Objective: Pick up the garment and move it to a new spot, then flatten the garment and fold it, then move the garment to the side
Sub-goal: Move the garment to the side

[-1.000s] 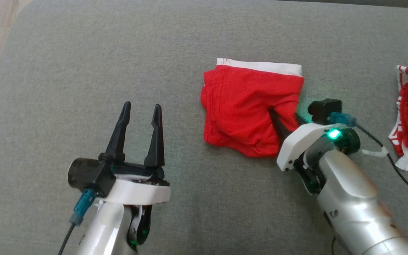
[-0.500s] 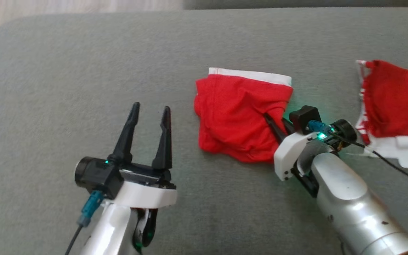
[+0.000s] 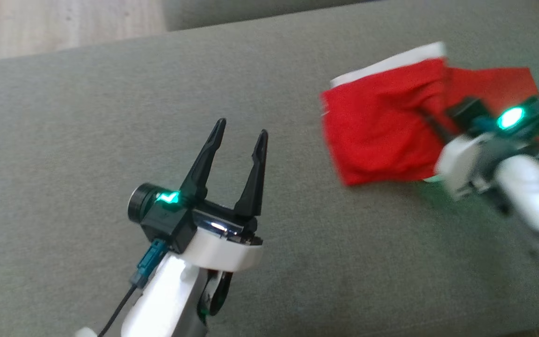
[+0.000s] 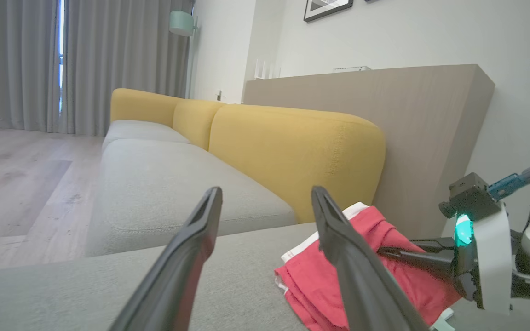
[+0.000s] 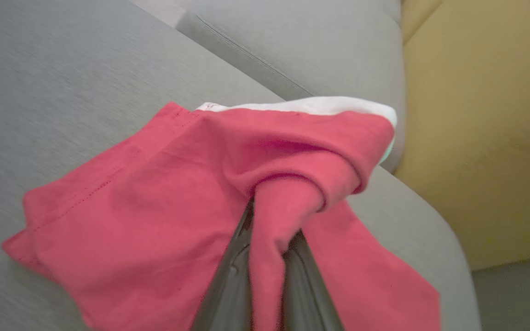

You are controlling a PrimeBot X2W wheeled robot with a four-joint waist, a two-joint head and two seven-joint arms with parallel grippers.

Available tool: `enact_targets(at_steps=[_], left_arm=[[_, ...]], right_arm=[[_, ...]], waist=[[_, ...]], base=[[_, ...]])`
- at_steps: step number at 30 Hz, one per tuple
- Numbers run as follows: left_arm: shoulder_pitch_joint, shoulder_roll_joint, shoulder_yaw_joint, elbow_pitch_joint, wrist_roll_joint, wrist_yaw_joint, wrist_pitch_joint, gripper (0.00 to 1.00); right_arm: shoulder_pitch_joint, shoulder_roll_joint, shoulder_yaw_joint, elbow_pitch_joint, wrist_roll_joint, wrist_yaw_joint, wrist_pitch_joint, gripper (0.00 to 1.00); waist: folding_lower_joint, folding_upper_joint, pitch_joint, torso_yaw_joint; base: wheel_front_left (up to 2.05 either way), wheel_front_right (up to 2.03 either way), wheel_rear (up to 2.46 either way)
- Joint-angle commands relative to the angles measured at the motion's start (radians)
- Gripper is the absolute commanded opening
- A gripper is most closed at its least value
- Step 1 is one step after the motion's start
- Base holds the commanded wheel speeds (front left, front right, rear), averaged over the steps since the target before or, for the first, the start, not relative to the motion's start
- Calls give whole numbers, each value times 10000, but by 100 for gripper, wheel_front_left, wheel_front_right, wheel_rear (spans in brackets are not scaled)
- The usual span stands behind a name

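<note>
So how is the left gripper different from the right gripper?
The left gripper is open with a wide gap; the right gripper is shut on the red garment. The left gripper holds nothing over the bare grey cushion; the right gripper has cloth bunched between its fingers. In the head view the left gripper looks sharp, the right gripper blurry. Both have two long dark fingers and a green light.
</note>
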Motion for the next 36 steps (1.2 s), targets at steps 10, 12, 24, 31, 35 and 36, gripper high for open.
enact_targets(at_steps=[10, 12, 24, 31, 35, 36], left_arm=[[-1181, 52, 1, -505, -169, 74, -94, 100], [-1298, 52, 0, -506, -161, 51, -94, 100], [-1533, 52, 228, -430, -136, -24, -94, 100], [-1443, 52, 431, -376, -94, -61, -94, 100], [-1340, 52, 535, -359, -19, -78, -94, 100], [-1310, 52, 558, -356, -18, -81, -94, 100]], right_arm=[[-702, -3070, 358, -1681, 1418, 65, 1107, 0], [-755, -3493, 365, -1621, 1422, 65, 1143, 0], [-384, -3773, -382, -179, 1788, 65, 1095, 0], [-350, -3377, -663, 330, 1869, 65, 1228, 100], [-435, -3042, -1161, 594, 2068, 65, 974, 100], [-446, -2946, -1258, 633, 2137, 65, 946, 100]], waist=[[1, 0, 1268, -191], [1, 0, 1487, -105], [1, 0, 2038, 347], [1, 0, 1923, 349], [1, 0, 1709, 290], [1, 0, 1634, 276]], base=[[0, 0, 0], [0, 0, 0], [0, 0, 0], [0, 0, 0], [0, 0, 0], [0, 0, 0]])
